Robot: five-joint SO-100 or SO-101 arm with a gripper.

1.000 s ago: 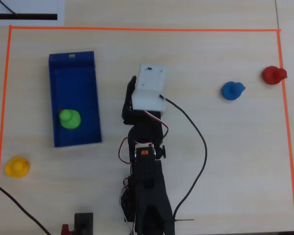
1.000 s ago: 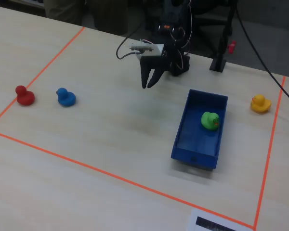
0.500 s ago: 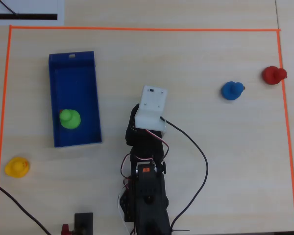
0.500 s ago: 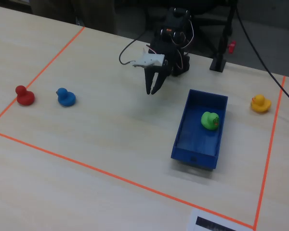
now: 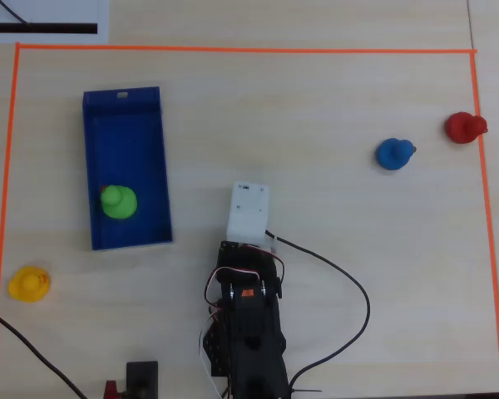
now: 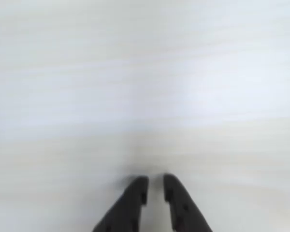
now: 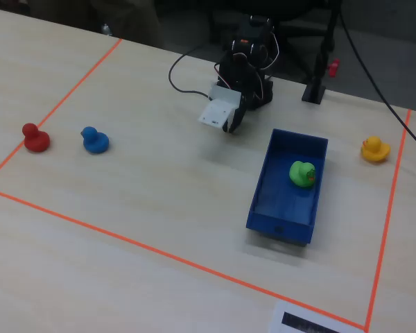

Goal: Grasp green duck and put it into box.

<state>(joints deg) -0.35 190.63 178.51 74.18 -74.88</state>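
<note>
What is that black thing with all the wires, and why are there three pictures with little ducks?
The black thing is a small robot arm sitting on a table. Its pinching tip is called the end effector.

One picture looks straight down from above. One comes from a camera riding on the arm, so you see only two dark fingers nearly together over bare table, holding nothing. The third looks from the side, across the table.

On the table, orange tape marks a big rectangle. The green duck sits inside the blue box. A yellow duck, a blue duck and a red duck stand on the table outside it.
</note>
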